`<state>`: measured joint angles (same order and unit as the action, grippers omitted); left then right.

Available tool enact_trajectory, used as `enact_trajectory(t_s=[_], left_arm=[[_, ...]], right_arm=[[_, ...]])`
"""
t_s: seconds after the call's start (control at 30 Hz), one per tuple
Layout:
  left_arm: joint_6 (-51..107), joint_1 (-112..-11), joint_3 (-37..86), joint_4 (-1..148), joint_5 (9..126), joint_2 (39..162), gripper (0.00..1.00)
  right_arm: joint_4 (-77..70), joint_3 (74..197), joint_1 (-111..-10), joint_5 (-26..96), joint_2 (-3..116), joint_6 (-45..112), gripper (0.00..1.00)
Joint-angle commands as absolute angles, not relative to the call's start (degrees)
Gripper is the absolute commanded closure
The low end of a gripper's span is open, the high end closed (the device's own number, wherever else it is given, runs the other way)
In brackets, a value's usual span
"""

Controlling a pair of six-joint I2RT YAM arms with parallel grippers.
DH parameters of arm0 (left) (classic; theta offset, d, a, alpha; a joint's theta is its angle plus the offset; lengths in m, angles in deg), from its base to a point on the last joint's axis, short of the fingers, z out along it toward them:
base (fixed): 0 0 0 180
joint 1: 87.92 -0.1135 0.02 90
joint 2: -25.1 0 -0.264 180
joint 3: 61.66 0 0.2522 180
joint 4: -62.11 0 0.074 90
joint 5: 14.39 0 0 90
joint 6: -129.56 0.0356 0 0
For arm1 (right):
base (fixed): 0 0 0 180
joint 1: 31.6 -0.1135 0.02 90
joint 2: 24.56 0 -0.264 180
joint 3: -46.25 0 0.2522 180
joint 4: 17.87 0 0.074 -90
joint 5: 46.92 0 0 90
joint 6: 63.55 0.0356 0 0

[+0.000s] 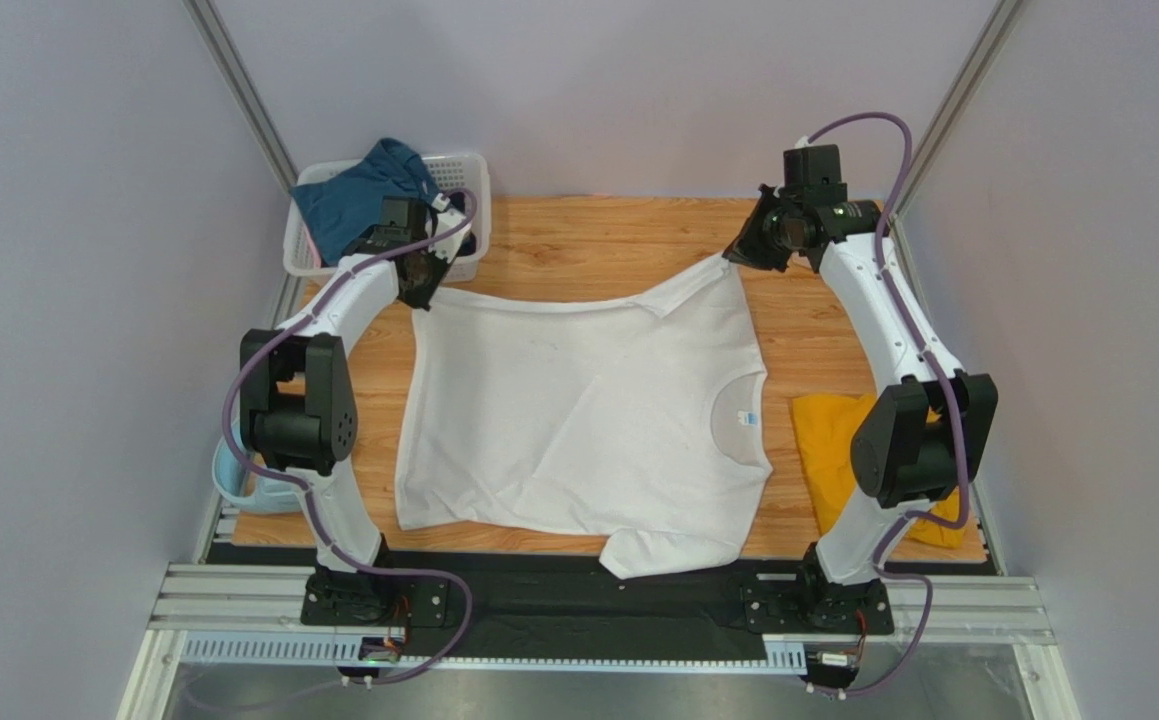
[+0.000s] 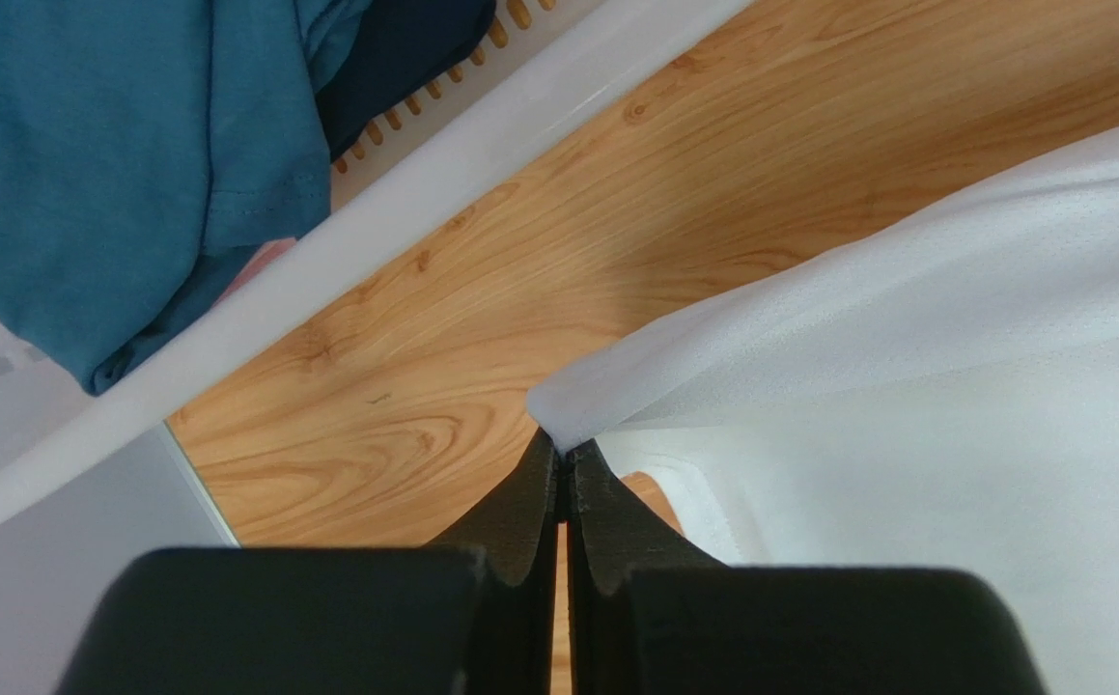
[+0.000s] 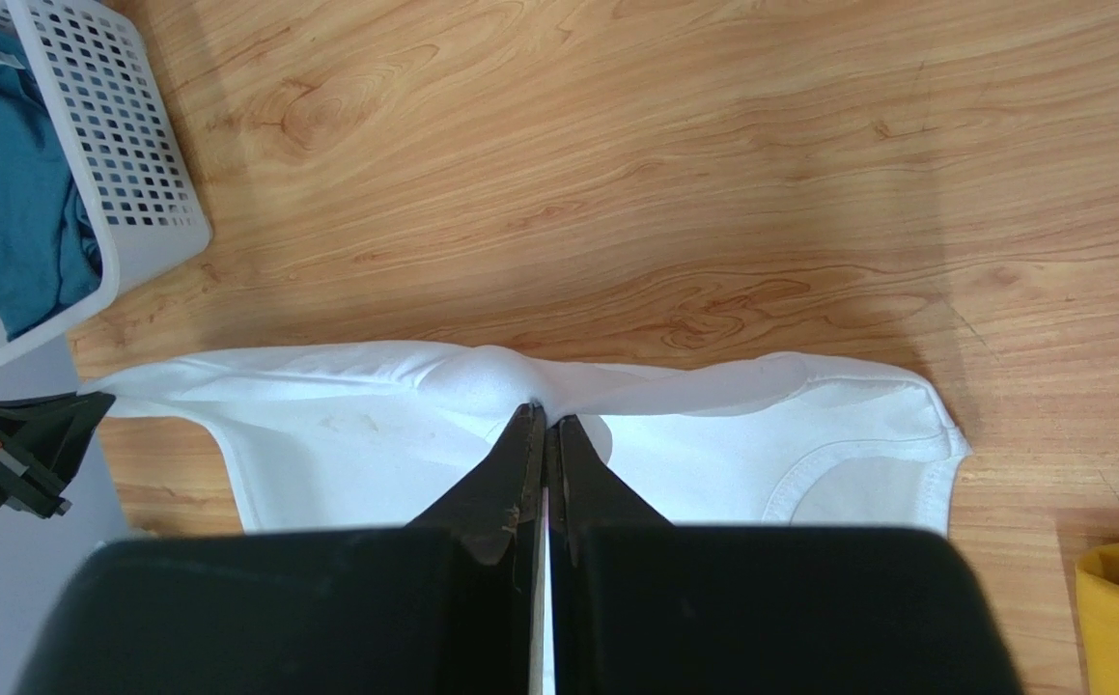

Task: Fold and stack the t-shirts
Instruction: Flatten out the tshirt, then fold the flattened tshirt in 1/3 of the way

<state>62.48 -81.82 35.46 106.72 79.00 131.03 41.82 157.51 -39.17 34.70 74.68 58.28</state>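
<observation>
A white t-shirt (image 1: pixel 585 405) is spread flat over the middle of the wooden table (image 1: pixel 600 240), its collar turned to the right and its hem to the left. A small blue neck label (image 1: pixel 746 419) is seen inside the collar; no writing on it can be read. The left gripper (image 2: pixel 562 471) is closed on the far left corner of the hem, the cloth pinched between its black fingertips. The right gripper (image 3: pixel 545 435) is likewise clamped on the shirt's far edge, at the shoulder by the far sleeve (image 3: pixel 870 435), where a small bump of cloth is raised at the tips. The far edge is drawn in a shallow line between the two grips. The near sleeve (image 1: pixel 660 548) is laid over the near edge of the table. A mustard-yellow t-shirt (image 1: pixel 833 443) is seen folded at the right edge, just beside the white one and partly hidden by the right arm. A dark teal t-shirt (image 1: pixel 360 195) is heaped in a white lattice basket (image 1: pixel 465 168) at the far left corner, with the left gripper just beside the basket's rim. A strip of bare wood is shown along the far side between basket and right gripper, and narrower strips along the left and near sides of the white shirt.
</observation>
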Motion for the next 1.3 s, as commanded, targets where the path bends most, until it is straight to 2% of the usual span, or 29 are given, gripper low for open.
enact_trajectory(t_s=[0.0,0.27,0.63,0.93,1.27], left_arm=[[63.20,-82.39,36.48,106.72,79.65,130.74,1.00],[64.34,-83.79,32.09,104.79,79.03,128.20,1.00],[65.49,-84.32,19.43,101.71,75.96,120.90,1.00],[65.05,-84.41,17.50,103.46,73.32,117.91,1.00],[65.14,-84.32,9.42,103.11,71.04,113.96,1.00]], right_arm=[[40.28,160.12,-38.90,33.33,75.38,56.86,1.00],[40.45,155.74,-38.90,31.83,72.92,56.33,1.00],[39.57,136.50,-39.25,31.83,61.67,58.97,1.00],[41.42,130.69,-40.21,32.36,55.87,59.05,1.00],[42.38,117.42,-42.15,33.06,45.33,60.29,1.00]])
